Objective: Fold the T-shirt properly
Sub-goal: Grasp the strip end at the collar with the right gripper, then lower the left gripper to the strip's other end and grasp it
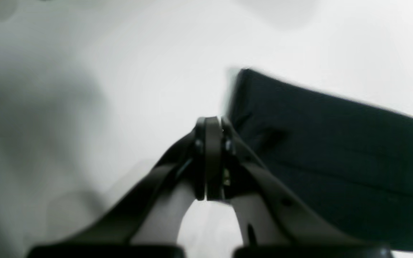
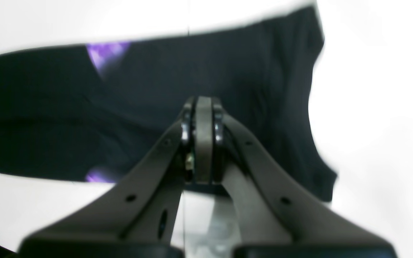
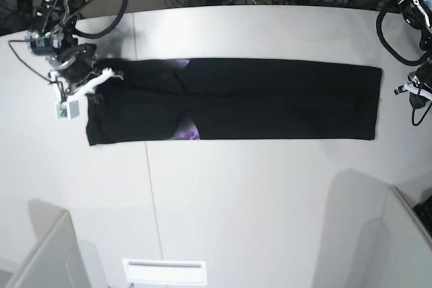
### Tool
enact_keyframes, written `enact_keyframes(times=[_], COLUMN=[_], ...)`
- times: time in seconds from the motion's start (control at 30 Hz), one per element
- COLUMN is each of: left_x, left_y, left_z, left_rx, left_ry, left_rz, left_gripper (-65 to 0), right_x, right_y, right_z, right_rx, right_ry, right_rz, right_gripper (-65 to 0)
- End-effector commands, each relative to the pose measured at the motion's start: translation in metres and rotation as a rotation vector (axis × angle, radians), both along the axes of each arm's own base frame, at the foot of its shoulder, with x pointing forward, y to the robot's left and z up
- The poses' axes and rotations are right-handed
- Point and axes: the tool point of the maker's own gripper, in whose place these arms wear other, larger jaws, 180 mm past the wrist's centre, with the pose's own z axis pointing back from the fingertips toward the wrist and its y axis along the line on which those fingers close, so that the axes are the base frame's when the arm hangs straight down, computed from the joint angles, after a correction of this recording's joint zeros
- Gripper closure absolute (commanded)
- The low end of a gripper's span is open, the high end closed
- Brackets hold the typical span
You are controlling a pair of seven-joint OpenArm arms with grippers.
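White table (image 3: 256, 200), cables and kit along the 12 o'clock edge. We see the T-shirt (image 3: 270, 99) lying flat across the middle as a long black band, sides already turned in, with purple print peeking out at a fold near its 9 o'clock third.

Right gripper (image 2: 203, 104) hangs over the shirt's 9 o'clock end, jaws pressed together, nothing between them. Left gripper (image 1: 212, 123) sits just off the 3 o'clock end, over bare table, jaws also together and empty.

We judge the lengthwise fold done and the crosswise fold next. To do it well, we would open both jaws, pinch the two corners of one short end, lift only enough to clear, carry it over to meet the far end, edges squared, then smooth.

Containers: none in view that we can make out.
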Motion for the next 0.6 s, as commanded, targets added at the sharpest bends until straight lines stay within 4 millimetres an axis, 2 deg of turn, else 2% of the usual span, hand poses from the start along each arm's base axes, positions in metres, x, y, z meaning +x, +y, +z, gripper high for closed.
enact_keyframes(times=[0.0, 0.17, 0.23, 0.33, 0.5, 0.57], left_x=[0.005, 0.004, 0.011, 0.019, 0.040, 0.046], left_y=[0.005, 0.011, 0.010, 0.002, -0.024, -0.030], left_z=[0.012, -0.010, -0.019, -0.041, -0.075, -0.083], left_rx=[0.021, -0.034, -0.093, -0.190, -0.287, -0.306], left_ry=[-0.046, -0.051, -0.080, -0.087, -0.050, -0.046], left_rz=[-0.004, 0.028, 0.037, 0.039, 0.001, -0.008], left_gripper=[-8.4, -52.3, -63.7, -65.0, -65.0, -63.4], right_x=[0.004, -0.011, -0.013, -0.013, -0.013, -0.014], right_y=[0.002, 0.003, 0.003, 0.003, 0.003, 0.003], right_z=[0.010, -0.001, -0.002, -0.002, -0.002, -0.003], right_rx=[0.008, 0.011, 0.012, 0.012, 0.011, 0.011], right_ry=[-0.045, -0.002, 0.004, 0.004, 0.004, 0.005], right_rz=[0.005, 0.005, 0.005, 0.005, 0.005, 0.005], right_gripper=[0.0, 0.0, 0.0, 0.0, 0.0, 0.0])
